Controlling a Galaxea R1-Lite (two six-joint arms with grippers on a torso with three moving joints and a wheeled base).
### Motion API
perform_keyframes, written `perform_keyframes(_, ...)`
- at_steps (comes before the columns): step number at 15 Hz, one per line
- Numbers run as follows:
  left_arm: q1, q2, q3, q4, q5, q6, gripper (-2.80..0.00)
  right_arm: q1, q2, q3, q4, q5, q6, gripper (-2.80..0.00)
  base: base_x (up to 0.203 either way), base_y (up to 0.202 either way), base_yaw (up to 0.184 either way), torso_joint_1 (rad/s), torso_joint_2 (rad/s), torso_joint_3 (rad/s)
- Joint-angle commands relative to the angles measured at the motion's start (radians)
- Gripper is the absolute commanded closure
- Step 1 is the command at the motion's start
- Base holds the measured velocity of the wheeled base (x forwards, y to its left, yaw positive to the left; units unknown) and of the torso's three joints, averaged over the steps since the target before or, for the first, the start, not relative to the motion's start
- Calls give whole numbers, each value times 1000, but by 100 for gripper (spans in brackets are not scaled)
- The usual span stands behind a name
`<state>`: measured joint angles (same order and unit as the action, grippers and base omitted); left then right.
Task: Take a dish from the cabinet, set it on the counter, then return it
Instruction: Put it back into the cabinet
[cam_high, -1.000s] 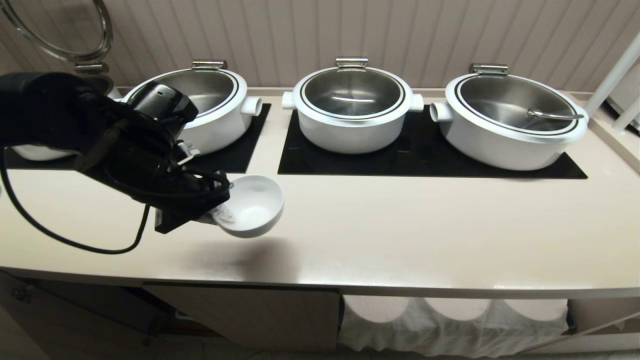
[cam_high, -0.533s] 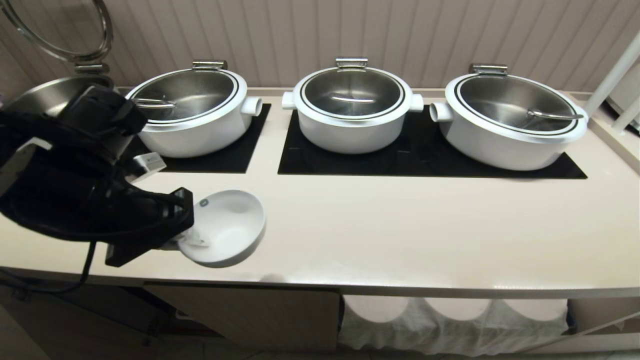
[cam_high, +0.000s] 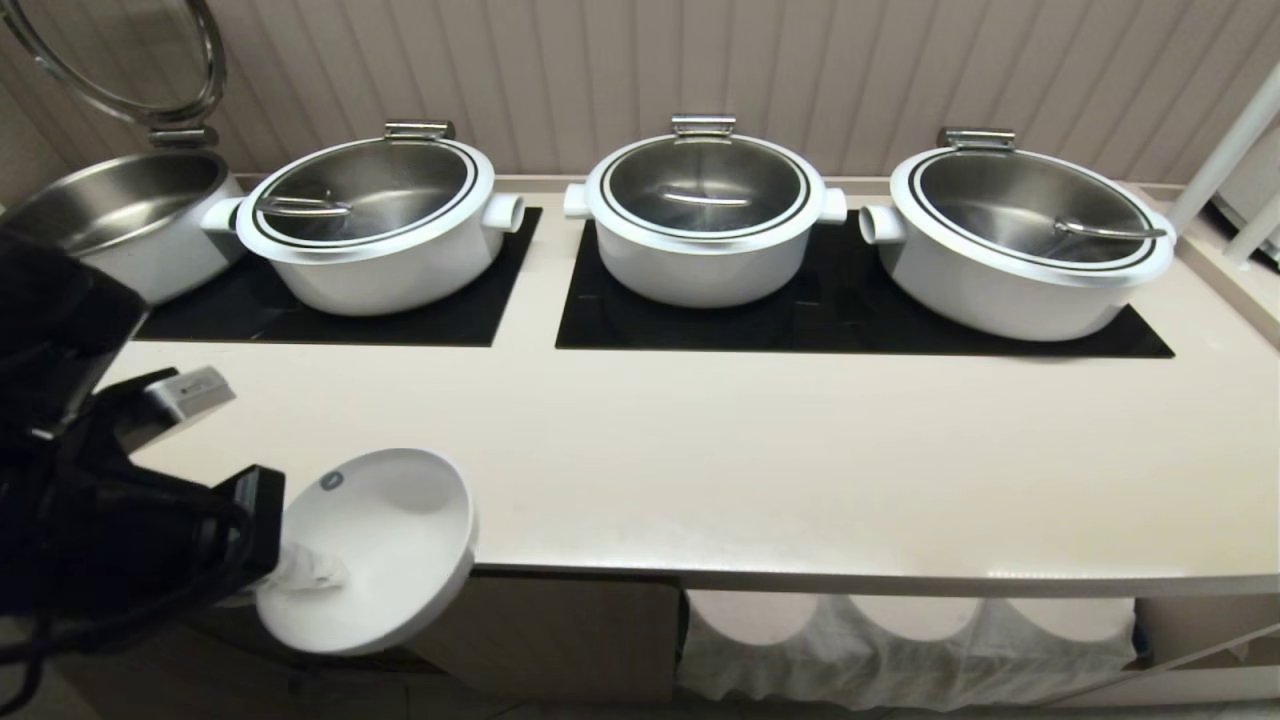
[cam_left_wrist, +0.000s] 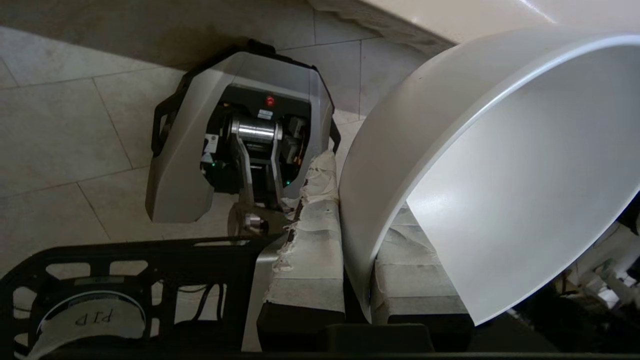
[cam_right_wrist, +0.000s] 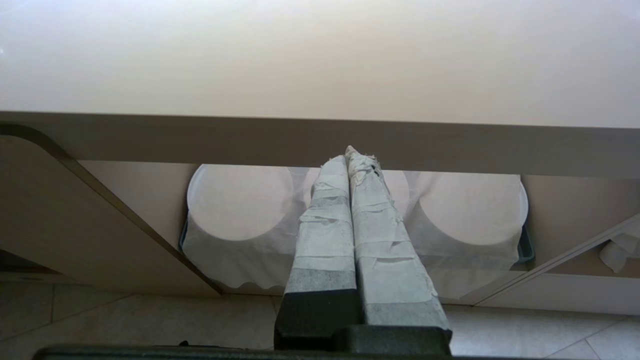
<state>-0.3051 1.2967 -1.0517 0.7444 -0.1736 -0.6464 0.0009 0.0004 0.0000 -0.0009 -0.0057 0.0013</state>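
Note:
The dish (cam_high: 385, 535), a small white bowl, hangs tilted just off the front edge of the cream counter (cam_high: 800, 460), at the lower left of the head view. My left gripper (cam_high: 300, 578) is shut on its rim, one taped finger inside the bowl and one outside. In the left wrist view the dish (cam_left_wrist: 500, 175) fills the picture beside the left gripper (cam_left_wrist: 357, 205). My right gripper (cam_right_wrist: 352, 155) is shut and empty, parked below the counter's edge (cam_right_wrist: 320, 65) and facing the open cabinet (cam_right_wrist: 75, 215). A cabinet door (cam_high: 560, 630) shows under the counter.
Three lidded white pots (cam_high: 705, 205) stand on black glass panels (cam_high: 860, 320) at the back, with an open pot (cam_high: 120, 215) at far left. Cloth-covered white stacks (cam_high: 900, 640) fill the open cabinet. My own base (cam_left_wrist: 240, 135) stands on the tiled floor below the dish.
My left arm has drawn back with the dish. The dish went from above the counter to just beyond its front edge and tilted more.

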Motion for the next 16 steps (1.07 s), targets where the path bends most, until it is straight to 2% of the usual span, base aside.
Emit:
perform_keyframes(1,-5,-108,81,6,0,-3,0,1,0,0,-1,0,0,0,0,0,0,0,0,0)
perform_keyframes(7,-12,-311,256,21,4,-3,0,0,0,0,0,0,0,0,0,0,0,0,0,0)
perform_keyframes(11,-54,-456,359,67,3,-2,0,-1,0,0,-1,0,0,0,0,0,0,0,0,0)
perform_keyframes(16,-57,-517,391,121,6,1,0,1,0,0,-1,0,0,0,0,0,0,0,0,0)
